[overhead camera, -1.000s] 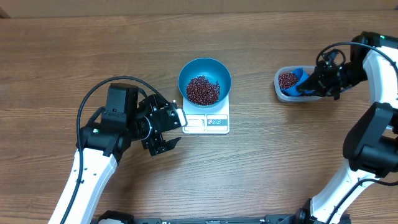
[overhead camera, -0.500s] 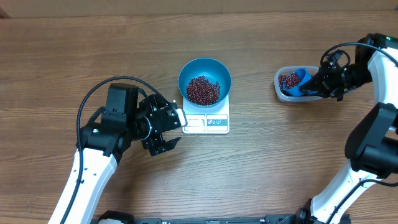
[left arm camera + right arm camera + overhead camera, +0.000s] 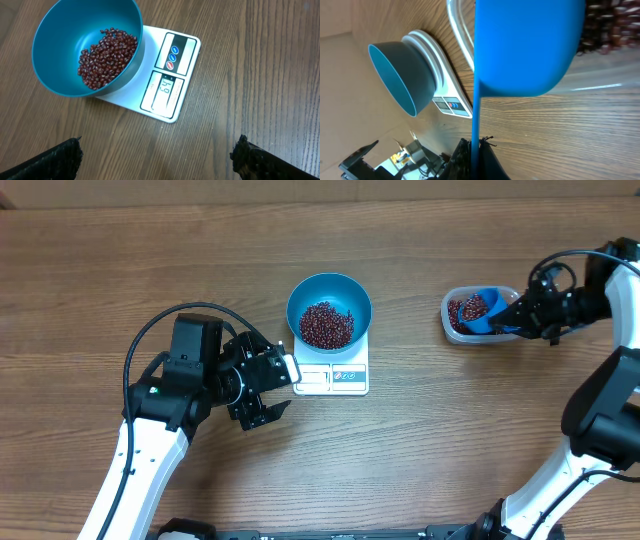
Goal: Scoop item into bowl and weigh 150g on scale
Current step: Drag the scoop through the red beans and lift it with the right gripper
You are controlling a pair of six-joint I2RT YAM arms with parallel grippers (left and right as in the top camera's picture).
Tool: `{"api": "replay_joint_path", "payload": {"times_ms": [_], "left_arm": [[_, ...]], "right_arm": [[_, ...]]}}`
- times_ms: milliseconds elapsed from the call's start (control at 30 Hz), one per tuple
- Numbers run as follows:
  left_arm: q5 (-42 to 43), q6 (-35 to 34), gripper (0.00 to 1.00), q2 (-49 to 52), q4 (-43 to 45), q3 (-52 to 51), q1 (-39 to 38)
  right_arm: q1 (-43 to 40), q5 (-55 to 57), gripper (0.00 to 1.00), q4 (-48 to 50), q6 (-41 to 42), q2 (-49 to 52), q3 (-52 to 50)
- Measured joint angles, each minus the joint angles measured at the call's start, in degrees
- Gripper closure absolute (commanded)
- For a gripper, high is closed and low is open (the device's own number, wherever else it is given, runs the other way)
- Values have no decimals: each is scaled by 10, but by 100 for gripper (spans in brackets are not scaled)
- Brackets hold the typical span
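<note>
The beans (image 3: 327, 325) lie as a loose dark red pile in the bottom of the blue bowl (image 3: 340, 287), and the bowl stands on the back part of the white scale (image 3: 335, 377). The display window and the buttons of the scale are free in front of the bowl. In the left wrist view the display shows digits, but I cannot read them with certainty.

My left gripper (image 3: 285, 388) is just beside the left front corner of the scale. Its jaws stand wide apart and hold nothing; in its own camera only the two dark fingertips (image 3: 55, 157) show at the lower corners.

More beans (image 3: 466, 308) are in the clear tub (image 3: 447, 320), well apart to the right on the wooden table (image 3: 450, 440). My right gripper (image 3: 520, 318) is closed tight on the thin handle of the blue scoop (image 3: 487, 315). The cup of the scoop is in the middle of the tub, at those beans. I cannot tell if it carries any beans.
</note>
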Motion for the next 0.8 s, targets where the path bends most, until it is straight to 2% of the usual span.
{"api": "replay_joint_path", "payload": {"times_ms": [433,800], "left_arm": [[0,0,0,0,0,0,0],[0,0,0,0,0,0,0]], "right_arm": [[-62,-98,96,-70,-138,0,0],[-56,-184,96,-70,-214,0,0]]}}
